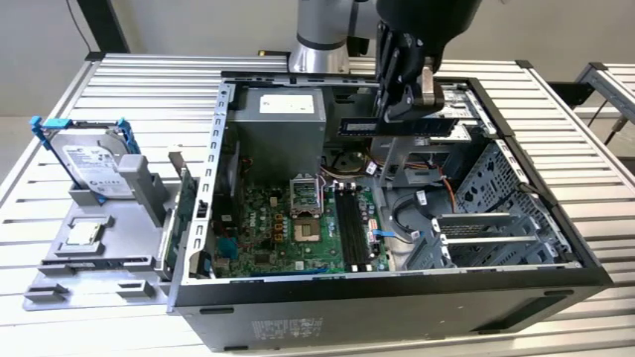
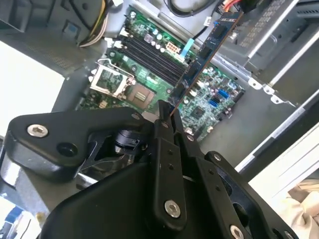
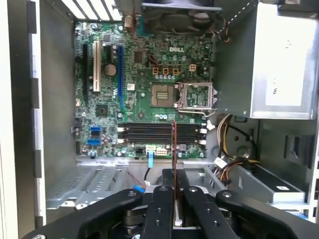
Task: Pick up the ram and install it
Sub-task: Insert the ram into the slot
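**Ram held, not yet seated**

My gripper (image 1: 407, 111) is clamped on the ram (image 1: 395, 126), high over the slots (image 1: 349, 223) and crosswise to them. I judge seating needs it turned parallel, then pressed straight down.

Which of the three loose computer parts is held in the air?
The ram, the long dark stick clamped in the gripper above the open case; the hard drive and square chip sit in the grey holder.
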Controlling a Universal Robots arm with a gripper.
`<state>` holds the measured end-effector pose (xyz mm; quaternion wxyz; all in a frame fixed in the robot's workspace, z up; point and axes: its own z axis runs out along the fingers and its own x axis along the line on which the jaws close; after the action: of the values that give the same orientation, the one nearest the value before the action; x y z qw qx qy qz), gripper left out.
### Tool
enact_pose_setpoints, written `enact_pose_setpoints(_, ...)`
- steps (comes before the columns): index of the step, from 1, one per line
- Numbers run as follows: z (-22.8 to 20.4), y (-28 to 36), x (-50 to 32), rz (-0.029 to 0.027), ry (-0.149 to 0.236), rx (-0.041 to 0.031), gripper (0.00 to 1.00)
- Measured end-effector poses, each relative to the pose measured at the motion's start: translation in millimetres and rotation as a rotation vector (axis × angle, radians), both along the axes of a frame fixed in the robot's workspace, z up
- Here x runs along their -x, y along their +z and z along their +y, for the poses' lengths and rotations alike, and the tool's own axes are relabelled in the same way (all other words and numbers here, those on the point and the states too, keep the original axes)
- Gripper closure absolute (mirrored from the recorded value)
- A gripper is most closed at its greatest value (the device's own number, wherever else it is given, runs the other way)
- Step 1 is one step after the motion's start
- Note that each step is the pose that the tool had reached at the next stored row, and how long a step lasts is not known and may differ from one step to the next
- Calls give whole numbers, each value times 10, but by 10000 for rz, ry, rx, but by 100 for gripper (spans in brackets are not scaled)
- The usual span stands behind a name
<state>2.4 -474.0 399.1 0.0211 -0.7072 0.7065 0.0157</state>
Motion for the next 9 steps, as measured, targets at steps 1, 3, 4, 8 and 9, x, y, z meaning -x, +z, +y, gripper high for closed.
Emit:
enact_pose_setpoints(1,32,0,-3,0,0,1,100)
enact_pose_setpoints(3,95,-1,-10,0,0,1,100)
enact_pose_setpoints(4,128,-1,-15,1,0,1,100)
enact_pose_setpoints(8,255,-4,-32,0,0,0,100)
enact_pose_setpoints(9,283,-4,-36,0,0,0,100)
